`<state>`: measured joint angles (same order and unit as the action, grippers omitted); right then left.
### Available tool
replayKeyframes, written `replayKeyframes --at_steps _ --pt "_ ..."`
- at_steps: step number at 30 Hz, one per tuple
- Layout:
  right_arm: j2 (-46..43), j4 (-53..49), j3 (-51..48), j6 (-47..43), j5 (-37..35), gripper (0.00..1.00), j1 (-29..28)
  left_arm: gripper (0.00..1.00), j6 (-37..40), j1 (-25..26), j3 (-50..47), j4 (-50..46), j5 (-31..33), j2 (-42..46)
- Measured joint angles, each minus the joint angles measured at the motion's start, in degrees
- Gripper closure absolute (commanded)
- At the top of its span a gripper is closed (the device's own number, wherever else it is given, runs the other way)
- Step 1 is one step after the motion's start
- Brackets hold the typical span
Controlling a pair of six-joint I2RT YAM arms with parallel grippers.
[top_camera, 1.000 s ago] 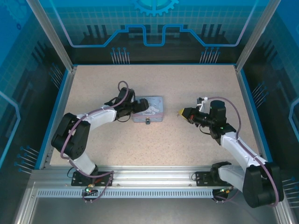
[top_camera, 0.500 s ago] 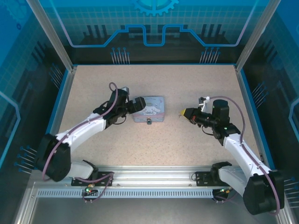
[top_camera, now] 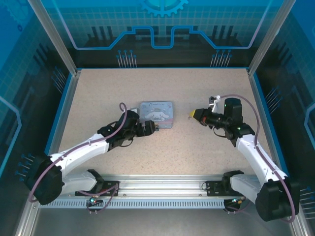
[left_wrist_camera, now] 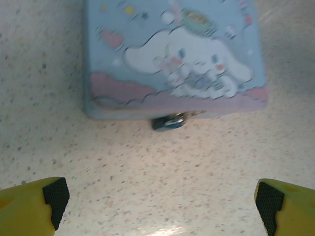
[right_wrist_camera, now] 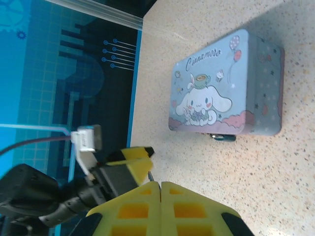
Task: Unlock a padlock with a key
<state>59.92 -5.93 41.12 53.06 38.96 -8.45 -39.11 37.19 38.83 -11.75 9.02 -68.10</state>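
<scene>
Starting overhead, Lee: where does everything sit?

Kim, entry one. The tin (top_camera: 156, 113) lies flat, lid up, on the speckled table (top_camera: 206, 88). The padlock (top_camera: 157, 129) is a tiny dark spot at the middle of the tin's near edge. The left gripper (top_camera: 149, 129) hovers just beside the padlock on its left. From this height I cannot tell whether they touch. The right gripper (top_camera: 193, 116) hangs well to the right of the tin, tips together and pointing toward it.

Left wrist next?

The left gripper (left_wrist_camera: 160, 206) is spread wide. Its yellow fingers (left_wrist_camera: 29, 211) sit in the two bottom corners, with nothing between them but bare table (left_wrist_camera: 147, 167). The tin (left_wrist_camera: 172, 54) is ahead and a little blurred. The padlock (left_wrist_camera: 169, 121) hangs at the middle of its near wall, down at table level, ahead of the fingertips and clear of both.

And the right wrist?

The right gripper (right_wrist_camera: 160, 188) is closed and the seam between its yellow fingers shows no gap. A thin dark sliver, the key (right_wrist_camera: 150, 175), sticks out at the tips just left of the seam. It appears pinched there, though it is too small to read any detail. Beyond it the tin (right_wrist_camera: 224, 88) shows its cartoon lid at a tilt. The padlock (right_wrist_camera: 221, 136) hangs under the tin's lower edge, well apart from the key.
</scene>
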Motion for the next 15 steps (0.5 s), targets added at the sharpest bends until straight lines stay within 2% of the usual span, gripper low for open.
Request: replayKeyframes --at_steps 4,10,15 --pt "2.0 0.9 0.4 0.1 0.2 1.0 0.0 0.01 -0.8 1.3 -7.3 4.5 0.2 2.7" --pt "6.8 5.6 0.4 1.4 -0.8 1.0 -1.3 0.01 -1.1 3.4 -11.8 14.5 -0.8 3.7" --pt "13.6 11.1 0.8 3.6 -2.4 1.0 -4.0 0.01 -0.9 3.6 -14.3 23.6 -1.8 -0.4"
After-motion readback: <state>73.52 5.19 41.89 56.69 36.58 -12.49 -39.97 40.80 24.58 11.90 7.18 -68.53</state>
